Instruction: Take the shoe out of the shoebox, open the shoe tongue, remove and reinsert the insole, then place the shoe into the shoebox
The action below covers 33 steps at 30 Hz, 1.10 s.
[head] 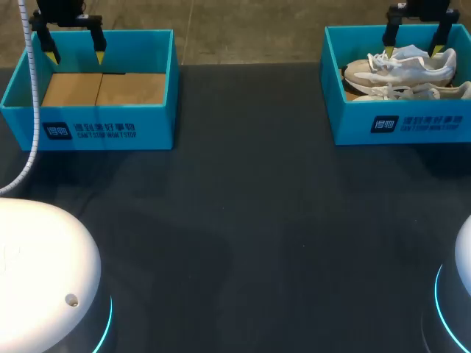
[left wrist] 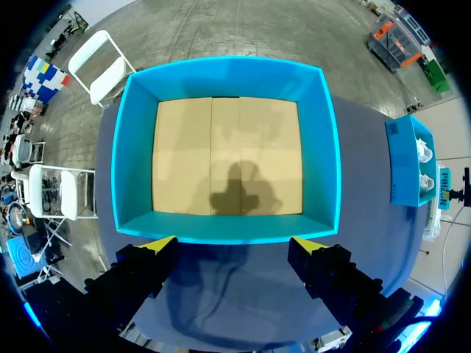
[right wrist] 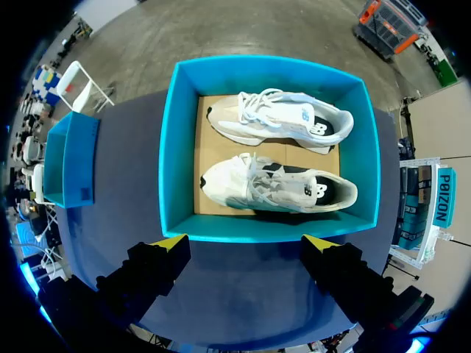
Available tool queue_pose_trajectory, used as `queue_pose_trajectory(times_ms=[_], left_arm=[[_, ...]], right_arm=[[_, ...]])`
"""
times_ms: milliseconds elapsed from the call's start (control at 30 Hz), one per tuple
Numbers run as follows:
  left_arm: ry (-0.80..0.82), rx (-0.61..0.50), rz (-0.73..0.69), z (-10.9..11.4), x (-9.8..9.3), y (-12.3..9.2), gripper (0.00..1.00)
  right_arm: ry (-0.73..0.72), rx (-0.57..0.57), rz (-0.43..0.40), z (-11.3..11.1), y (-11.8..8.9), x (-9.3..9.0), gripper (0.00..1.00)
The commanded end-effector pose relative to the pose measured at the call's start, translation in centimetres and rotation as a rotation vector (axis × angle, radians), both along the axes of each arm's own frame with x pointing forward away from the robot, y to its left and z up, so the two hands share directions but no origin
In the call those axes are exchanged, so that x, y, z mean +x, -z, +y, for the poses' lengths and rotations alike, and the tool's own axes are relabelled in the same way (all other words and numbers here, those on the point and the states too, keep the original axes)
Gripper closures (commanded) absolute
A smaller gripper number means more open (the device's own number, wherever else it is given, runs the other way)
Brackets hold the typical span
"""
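Both your jaws stand wide open, one pair over each shoebox.
Your right jaws hang over the right shoebox [right wrist: 268,228], where two pale shoes [right wrist: 280,187] lie side by side; your left jaws hang over the left shoebox [left wrist: 224,228] on the dark bench [head: 243,220].

the left box [head: 154,129] carries print on its front wall: a dark square badge [head: 56,132] with a white mark, then a row of dark characters and under it a line of small capitals. the right box [head: 349,121] bears the same layout on its front wall, its own badge at the row's start. in each wrist view the other arm's box shows a dark patch on one wall, too small to read. the far shoe [right wrist: 280,118] has a small blue letter mark on its side and the near shoe [right wrist: 280,187] a blackish one.
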<state>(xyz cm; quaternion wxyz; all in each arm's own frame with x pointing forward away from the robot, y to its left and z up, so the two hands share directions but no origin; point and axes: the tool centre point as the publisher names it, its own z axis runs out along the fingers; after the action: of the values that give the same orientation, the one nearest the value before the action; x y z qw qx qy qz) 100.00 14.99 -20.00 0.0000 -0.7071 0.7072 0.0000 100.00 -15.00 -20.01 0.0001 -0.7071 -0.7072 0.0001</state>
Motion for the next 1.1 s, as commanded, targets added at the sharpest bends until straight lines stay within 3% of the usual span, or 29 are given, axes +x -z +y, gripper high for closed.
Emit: queue_pose_trajectory(times_ms=[33,667,867,1100], left_arm=[[0.000,0.000,0.000,0.0,0.0,0.0,0.00],[0.000,0.000,0.000,0.0,0.0,0.0,0.00],[0.000,0.000,0.000,0.0,0.0,0.0,0.00],[0.000,0.000,0.000,0.0,0.0,0.0,0.00]], right_arm=[[0.000,0.000,0.000,0.0,0.0,0.0,0.00],[-0.004,-0.020,-0.018,-0.2,0.1,0.0,0.00],[-0.040,-0.039,-0.036,-2.3,0.5,0.3,0.00],[-0.038,-0.065,-0.037,-6.2,1.8,1.2,0.00]])
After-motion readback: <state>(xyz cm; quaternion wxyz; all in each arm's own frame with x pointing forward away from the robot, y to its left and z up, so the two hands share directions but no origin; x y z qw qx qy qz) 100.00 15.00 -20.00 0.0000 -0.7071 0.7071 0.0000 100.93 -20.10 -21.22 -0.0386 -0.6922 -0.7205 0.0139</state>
